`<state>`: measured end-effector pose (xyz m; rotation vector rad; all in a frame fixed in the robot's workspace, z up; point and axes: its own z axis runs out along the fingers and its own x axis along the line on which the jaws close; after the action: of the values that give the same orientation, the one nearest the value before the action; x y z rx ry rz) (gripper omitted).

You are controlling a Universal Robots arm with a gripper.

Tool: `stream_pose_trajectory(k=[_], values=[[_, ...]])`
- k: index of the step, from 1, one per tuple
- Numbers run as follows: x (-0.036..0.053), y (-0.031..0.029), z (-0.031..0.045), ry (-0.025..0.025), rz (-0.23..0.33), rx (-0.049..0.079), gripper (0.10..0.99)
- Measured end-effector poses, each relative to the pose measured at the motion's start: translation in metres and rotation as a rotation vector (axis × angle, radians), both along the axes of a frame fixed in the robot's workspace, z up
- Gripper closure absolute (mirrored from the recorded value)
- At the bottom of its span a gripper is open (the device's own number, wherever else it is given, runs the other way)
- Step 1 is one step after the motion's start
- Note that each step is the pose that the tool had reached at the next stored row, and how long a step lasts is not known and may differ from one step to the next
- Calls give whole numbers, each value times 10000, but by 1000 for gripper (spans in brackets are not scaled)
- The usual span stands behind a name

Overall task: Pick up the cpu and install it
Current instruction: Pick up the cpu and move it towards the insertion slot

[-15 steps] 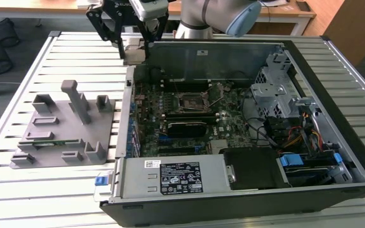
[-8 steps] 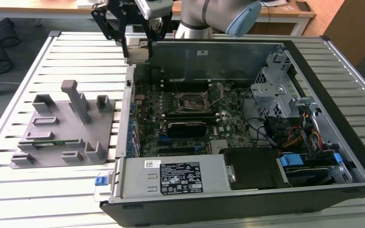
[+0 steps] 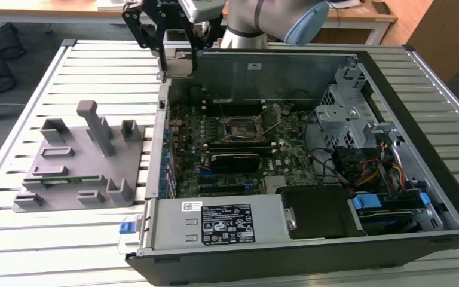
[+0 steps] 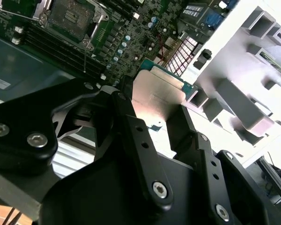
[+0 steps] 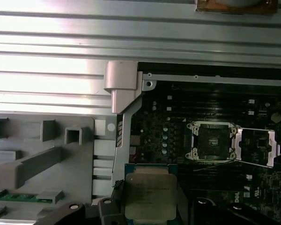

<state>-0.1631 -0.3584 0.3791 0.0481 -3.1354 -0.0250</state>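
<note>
I count one cpu (image 5: 150,199), pinched between the two fingers (image 4: 131,136) of my one hand (image 4: 154,115). There is one computer case (image 3: 309,263), lying open on one slatted worktop (image 3: 70,245). Inside it I see one square socket (image 5: 213,140) and one grey power supply box (image 3: 213,221). Beside the case sits one grey holder (image 3: 74,161), and in it one green memory stick (image 5: 18,198). One arm (image 3: 253,18) carries my hand.

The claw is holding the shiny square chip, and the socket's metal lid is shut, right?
Not quite: the lid of the socket stands flipped open beside it, as the first wrist view shows. The gripper does hold the chip.
</note>
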Motion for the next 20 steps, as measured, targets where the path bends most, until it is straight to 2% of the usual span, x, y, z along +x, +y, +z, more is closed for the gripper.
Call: stream_pose_trajectory(k=[20], values=[[216, 90, 0, 0, 0, 0, 553]])
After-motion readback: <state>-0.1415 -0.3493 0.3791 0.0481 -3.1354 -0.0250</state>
